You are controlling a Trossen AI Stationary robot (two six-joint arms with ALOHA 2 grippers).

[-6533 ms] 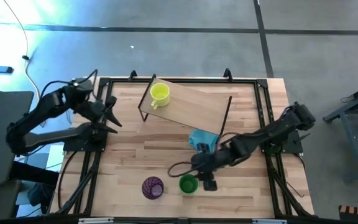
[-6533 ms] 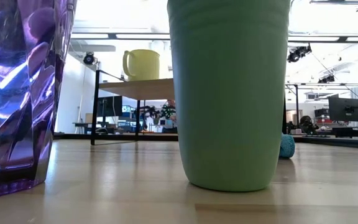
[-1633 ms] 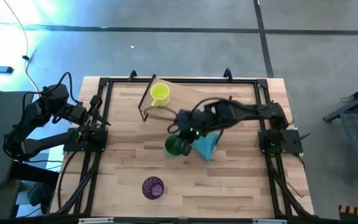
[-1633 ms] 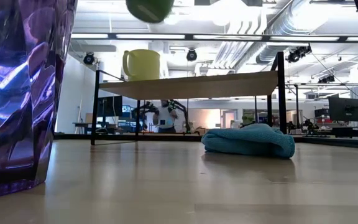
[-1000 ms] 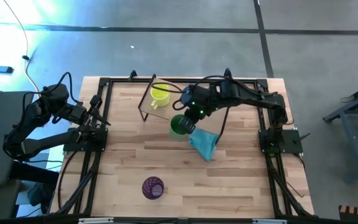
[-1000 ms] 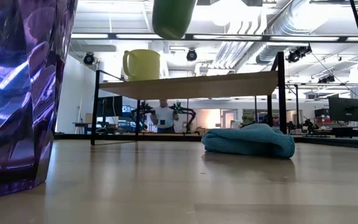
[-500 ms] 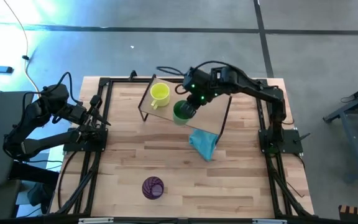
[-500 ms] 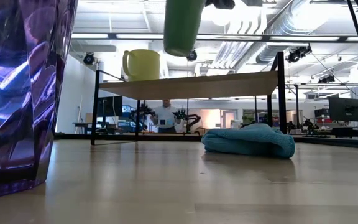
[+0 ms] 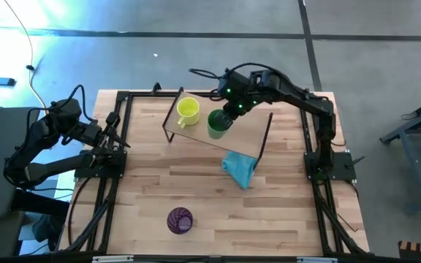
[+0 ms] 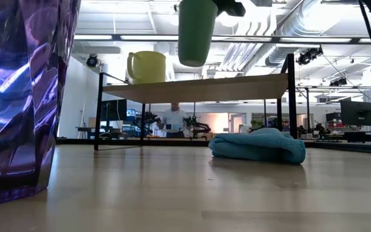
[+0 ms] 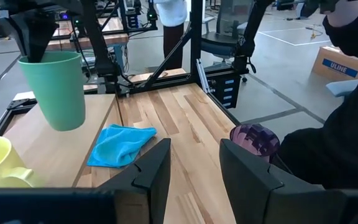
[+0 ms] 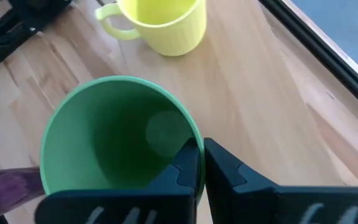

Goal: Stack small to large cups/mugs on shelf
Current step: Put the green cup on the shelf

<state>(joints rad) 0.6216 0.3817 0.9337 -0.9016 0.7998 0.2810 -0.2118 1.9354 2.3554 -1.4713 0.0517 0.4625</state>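
Right gripper is clamped on the rim of the green cup, held clear above the shelf beside the yellow mug. Lower vertically, release only once seated. Left gripper waits open at the bench's left edge.

There were three drinking vessels in all: one yellow mug on the shelf, one green cup above the shelf just beside that mug, and one purple tumbler on the table well clear of the shelf. One blue cloth lay by the shelf's near edge. Two robot arms stood at the table.
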